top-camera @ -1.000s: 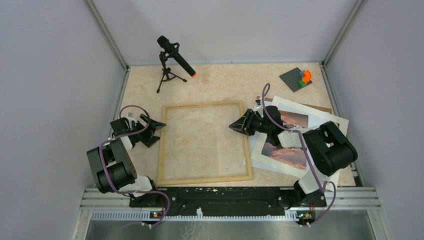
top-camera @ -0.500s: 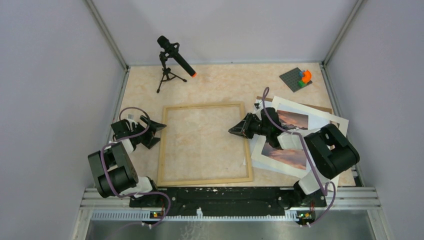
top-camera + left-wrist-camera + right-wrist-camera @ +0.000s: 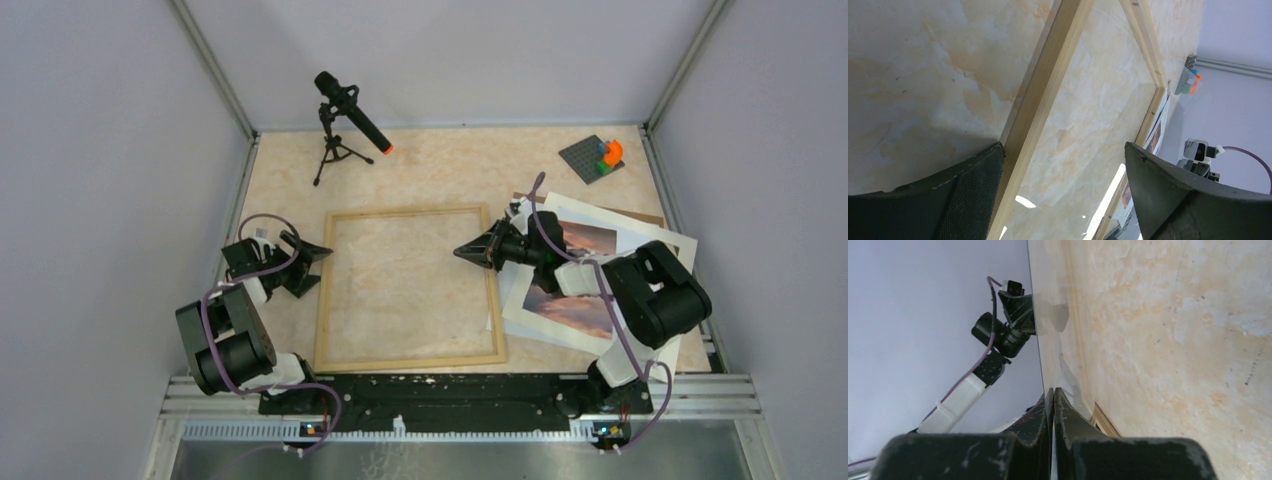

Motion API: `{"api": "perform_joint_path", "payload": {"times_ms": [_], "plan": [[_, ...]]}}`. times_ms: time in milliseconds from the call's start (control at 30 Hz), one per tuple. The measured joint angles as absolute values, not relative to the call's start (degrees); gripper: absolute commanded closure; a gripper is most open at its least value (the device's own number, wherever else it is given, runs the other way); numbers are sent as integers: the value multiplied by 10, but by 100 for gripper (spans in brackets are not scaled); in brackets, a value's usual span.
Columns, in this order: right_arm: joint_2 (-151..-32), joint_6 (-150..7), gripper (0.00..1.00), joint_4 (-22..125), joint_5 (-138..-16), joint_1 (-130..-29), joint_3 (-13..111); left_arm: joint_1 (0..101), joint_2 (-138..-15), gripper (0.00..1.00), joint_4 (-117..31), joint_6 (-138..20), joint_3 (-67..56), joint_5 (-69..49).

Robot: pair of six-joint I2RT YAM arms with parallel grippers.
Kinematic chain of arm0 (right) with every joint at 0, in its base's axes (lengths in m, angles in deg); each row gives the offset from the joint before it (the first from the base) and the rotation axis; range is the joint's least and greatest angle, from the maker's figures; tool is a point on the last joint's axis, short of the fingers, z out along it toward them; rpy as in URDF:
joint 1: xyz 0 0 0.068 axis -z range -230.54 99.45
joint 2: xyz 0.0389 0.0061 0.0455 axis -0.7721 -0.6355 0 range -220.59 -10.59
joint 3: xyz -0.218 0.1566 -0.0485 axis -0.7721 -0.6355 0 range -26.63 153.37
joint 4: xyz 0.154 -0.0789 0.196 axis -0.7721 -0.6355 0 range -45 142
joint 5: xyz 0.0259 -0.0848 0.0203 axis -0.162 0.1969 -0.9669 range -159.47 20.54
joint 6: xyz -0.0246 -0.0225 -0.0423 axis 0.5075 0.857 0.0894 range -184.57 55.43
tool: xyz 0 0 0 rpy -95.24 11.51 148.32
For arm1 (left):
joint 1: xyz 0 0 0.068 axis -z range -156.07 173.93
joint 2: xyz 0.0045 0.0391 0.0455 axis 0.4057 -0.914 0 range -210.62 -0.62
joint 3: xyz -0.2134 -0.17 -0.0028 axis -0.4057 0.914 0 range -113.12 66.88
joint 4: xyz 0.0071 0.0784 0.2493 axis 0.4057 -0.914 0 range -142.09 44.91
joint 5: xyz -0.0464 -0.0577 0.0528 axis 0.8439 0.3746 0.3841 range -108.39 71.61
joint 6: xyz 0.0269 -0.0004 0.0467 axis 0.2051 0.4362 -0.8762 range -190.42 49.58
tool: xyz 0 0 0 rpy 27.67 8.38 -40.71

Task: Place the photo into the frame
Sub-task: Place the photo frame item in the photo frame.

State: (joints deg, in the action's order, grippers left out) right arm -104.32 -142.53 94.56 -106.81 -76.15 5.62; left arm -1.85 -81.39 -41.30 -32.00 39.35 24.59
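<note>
Gripping step: right end effector (image 3: 462,250) pinches clear pane (image 3: 1058,350) over frame (image 3: 410,211); left end effector (image 3: 1063,146) spread astride left strip. Photo (image 3: 578,308) on surface right of frame. Next, likely: move pane aside, fetch photo.

The left gripper (image 3: 1063,146) is holding its two black wedge-shaped fingers (image 3: 968,200) wide apart. A large rectangular picture frame of thin light wood strips (image 3: 1040,85) is lying flat on the beige marbled tabletop (image 3: 923,75). Its near strip is running up between the jaws, right against the tip of the finger on the view's left and well clear of the other. Beyond the far strip, above the other finger, a sliver of white paper photo with orange print (image 3: 1155,136) is showing. It is sitting beside a white and black robot part trailing a purple cable (image 3: 1199,150). Farther off, small coloured blocks (image 3: 1189,82) are sitting by the pale lilac wall (image 3: 1233,30).
</note>
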Motion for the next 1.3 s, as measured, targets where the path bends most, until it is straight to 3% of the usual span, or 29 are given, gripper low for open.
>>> {"api": "perform_joint_path", "payload": {"times_ms": [433,733,933,1100,1300], "plan": [[-1066,-1519,100,1032,-1087,-761,56,-18,-818,5,-418,-324,389,248],[-1058,-1529,100,1014,-1088,-761,84,-18,-818,3,-419,-326,388,254],[-1044,-1521,100,970,-1079,-779,158,-16,-770,2,-508,-355,353,200],[-1034,-1496,100,899,-1052,-827,255,-15,-686,2,-580,-374,268,122],[-1036,-1476,100,832,-1021,-897,375,-13,-667,2,-625,-376,192,60]]}}
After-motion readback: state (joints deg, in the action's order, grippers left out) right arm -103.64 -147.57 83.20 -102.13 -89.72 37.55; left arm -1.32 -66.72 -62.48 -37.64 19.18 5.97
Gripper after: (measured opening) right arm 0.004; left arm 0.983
